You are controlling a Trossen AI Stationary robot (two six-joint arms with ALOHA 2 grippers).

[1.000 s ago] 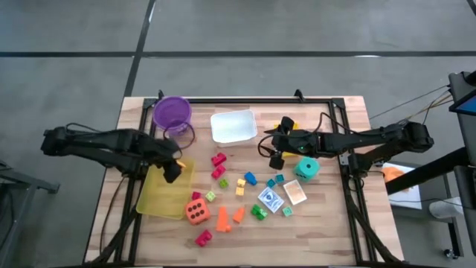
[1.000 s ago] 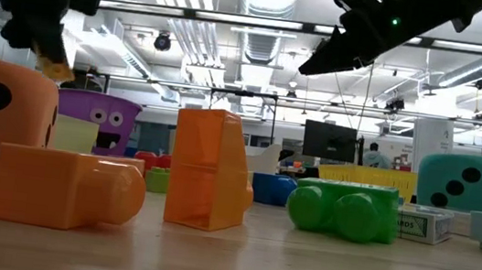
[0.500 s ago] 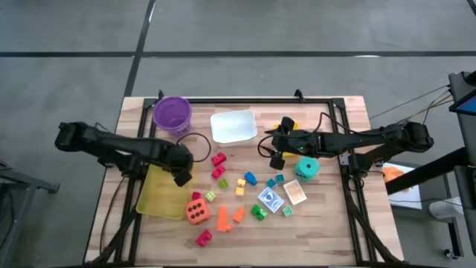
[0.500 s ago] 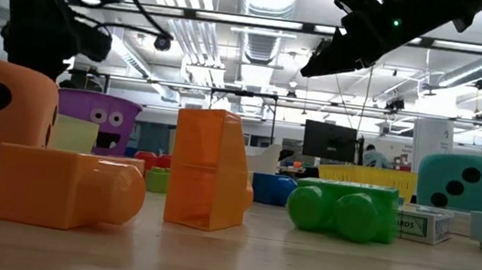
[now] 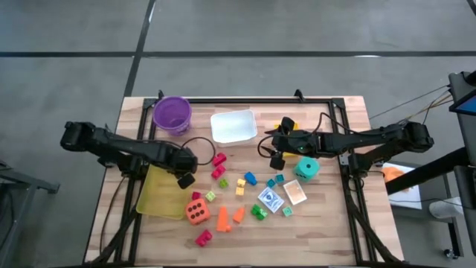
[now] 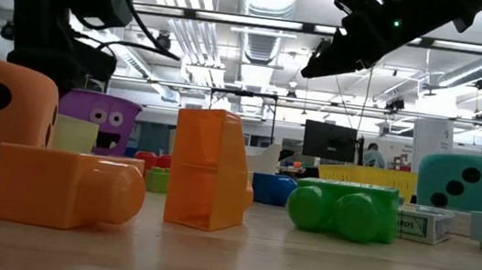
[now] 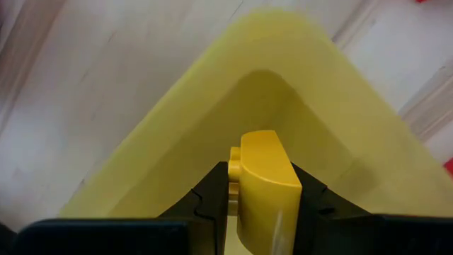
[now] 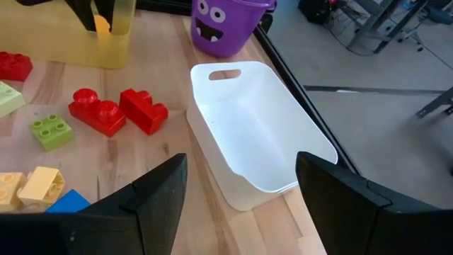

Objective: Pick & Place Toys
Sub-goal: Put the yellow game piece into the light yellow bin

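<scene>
My left gripper (image 5: pixel 185 179) is shut on a yellow block (image 7: pixel 265 173) in the far right corner of the yellow tray (image 5: pixel 158 195). My right gripper (image 5: pixel 277 159) is open and empty above the table, between the white tray (image 5: pixel 233 125) and the teal die (image 5: pixel 306 168). The loose toys lie on the table's middle: two red blocks (image 5: pixel 218 165), an orange die (image 5: pixel 196 211), orange blocks (image 5: pixel 222 218), a green block (image 5: pixel 259 211) and two cards (image 5: pixel 272 199). My left gripper pinches the yellow block's two opposite sides (image 7: pixel 238 185) between its two fingers. The block's rounded end sticks out past the fingertips (image 7: pixel 212 185). The block is lowered into the yellow tray's corner (image 7: pixel 283 78).
The purple bowl (image 5: pixel 172 113) stands at the far left, beside the white tray. The right wrist view shows the white tray (image 8: pixel 248 134), the red blocks (image 8: pixel 117 110) and a green block (image 8: pixel 51 127). Black frame bars run along the table's far and side edges.
My left gripper has lowered the yellow block into the yellow tray's far right corner. It has stayed shut on the block. My right gripper has kept still.
</scene>
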